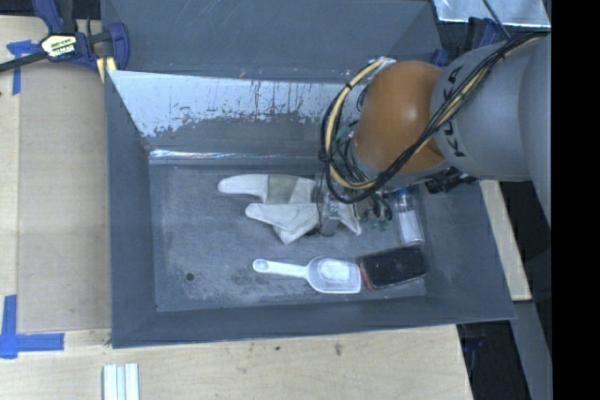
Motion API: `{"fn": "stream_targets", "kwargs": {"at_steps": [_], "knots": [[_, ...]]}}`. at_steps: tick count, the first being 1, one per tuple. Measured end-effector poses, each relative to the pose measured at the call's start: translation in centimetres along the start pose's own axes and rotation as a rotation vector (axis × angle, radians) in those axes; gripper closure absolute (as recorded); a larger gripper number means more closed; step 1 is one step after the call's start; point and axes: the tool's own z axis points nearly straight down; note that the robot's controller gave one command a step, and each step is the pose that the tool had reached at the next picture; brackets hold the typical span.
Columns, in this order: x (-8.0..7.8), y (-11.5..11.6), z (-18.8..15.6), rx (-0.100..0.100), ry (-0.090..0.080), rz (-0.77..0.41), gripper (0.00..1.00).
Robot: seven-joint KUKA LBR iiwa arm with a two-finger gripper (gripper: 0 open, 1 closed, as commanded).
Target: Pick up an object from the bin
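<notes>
One gripper (330, 220) sits at the crumpled white cloth's (281, 213) right edge; how wide it is spread cannot be told.

The pincer (330, 222) stood in the bin (131, 229), at the right edge of a cloth (277, 206) that spread to its left. In front of the pincer lay a scoop (314, 274), handle pointing left, with a flat block (395, 267) just beside its right end. A small bottle (409, 226) lay right of the pincer, behind the block.
</notes>
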Motion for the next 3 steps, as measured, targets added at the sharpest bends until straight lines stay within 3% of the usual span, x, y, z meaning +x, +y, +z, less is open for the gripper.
{"fn": "stream_targets", "kwargs": {"at_steps": [1, 2, 3], "knots": [[0.0, 0.0, 0.0, 0.000, 0.000, 0.000, 1.00], [-3.7, 1.2, -12.5, 0.001, 0.011, -0.008, 1.00], [-3.7, 1.2, -12.5, 0.001, 0.012, -0.008, 1.00]]}}
